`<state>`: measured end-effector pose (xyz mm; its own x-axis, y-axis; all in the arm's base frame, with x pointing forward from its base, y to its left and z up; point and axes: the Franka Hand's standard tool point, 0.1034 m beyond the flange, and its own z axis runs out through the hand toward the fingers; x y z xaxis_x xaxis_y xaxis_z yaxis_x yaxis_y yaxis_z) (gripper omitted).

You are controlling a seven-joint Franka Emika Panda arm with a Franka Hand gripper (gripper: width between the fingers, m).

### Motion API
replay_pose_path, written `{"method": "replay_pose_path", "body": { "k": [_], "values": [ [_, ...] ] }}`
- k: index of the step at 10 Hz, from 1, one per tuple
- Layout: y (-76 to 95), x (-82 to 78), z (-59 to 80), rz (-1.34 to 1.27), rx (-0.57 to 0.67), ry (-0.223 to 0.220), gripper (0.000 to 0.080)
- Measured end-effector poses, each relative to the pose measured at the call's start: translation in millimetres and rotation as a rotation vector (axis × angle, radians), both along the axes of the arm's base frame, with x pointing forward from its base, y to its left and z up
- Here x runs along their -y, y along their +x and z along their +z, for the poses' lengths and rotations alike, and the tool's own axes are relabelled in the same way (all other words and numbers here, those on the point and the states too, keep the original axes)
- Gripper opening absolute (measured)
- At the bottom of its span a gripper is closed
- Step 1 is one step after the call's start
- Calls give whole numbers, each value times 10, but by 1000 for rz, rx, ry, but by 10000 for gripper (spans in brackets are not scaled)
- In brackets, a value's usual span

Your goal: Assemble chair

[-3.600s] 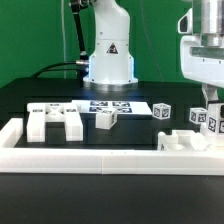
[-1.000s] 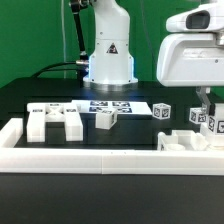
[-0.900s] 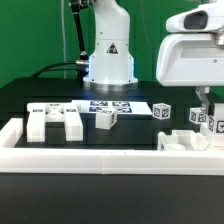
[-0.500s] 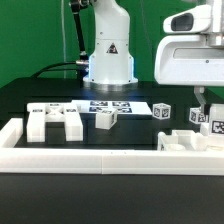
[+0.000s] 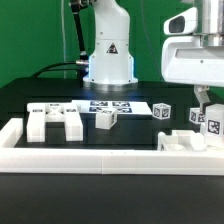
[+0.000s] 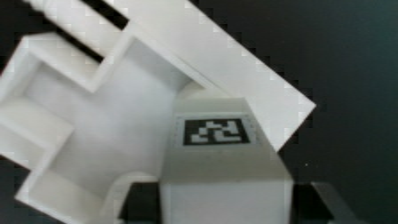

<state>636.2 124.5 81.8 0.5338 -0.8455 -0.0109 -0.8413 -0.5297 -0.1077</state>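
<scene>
Nearest the camera, the long low border frame runs across the front of the black table and turns back along the exterior view's left. Just behind its front rail, toward the exterior view's right, lies a low white chair piece. On the exterior view's left, inside the frame's corner, sits a wide slotted chair slab.

A little farther back on the right, the gripper hangs from its big white wrist housing. Its fingertips end at a pair of tagged pieces that stand just beside each other, right behind the low chair piece. From this side I cannot tell which of the two is clamped.

The wrist view settles the grip: a tagged post fills the gap between the dark finger pads. The jaws stand narrow and closed against its two sides, and its square tag faces the camera. Beyond the post lies a flat white piece with raised ribs, near it, though whether they touch I cannot tell.

Toward the middle of the table a small tagged block rests well apart from the gripper, and a tagged cube stands between that block and the gripper. Behind them the marker board lies flat, and farthest back stands the robot base.
</scene>
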Motion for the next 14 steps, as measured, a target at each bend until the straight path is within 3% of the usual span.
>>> {"method": "replay_pose_path", "body": {
  "k": [5, 6, 7, 9, 14],
  "values": [
    [-6, -11, -2, -327, -21, 23, 291],
    [-7, -14, -4, -322, -21, 23, 370],
    [-8, -17, -7, -306, -20, 21, 370],
    [-5, -45, 15, -232, -13, 17, 616],
    [-2, -77, 6, 337, 35, -43, 649]
  ]
}}
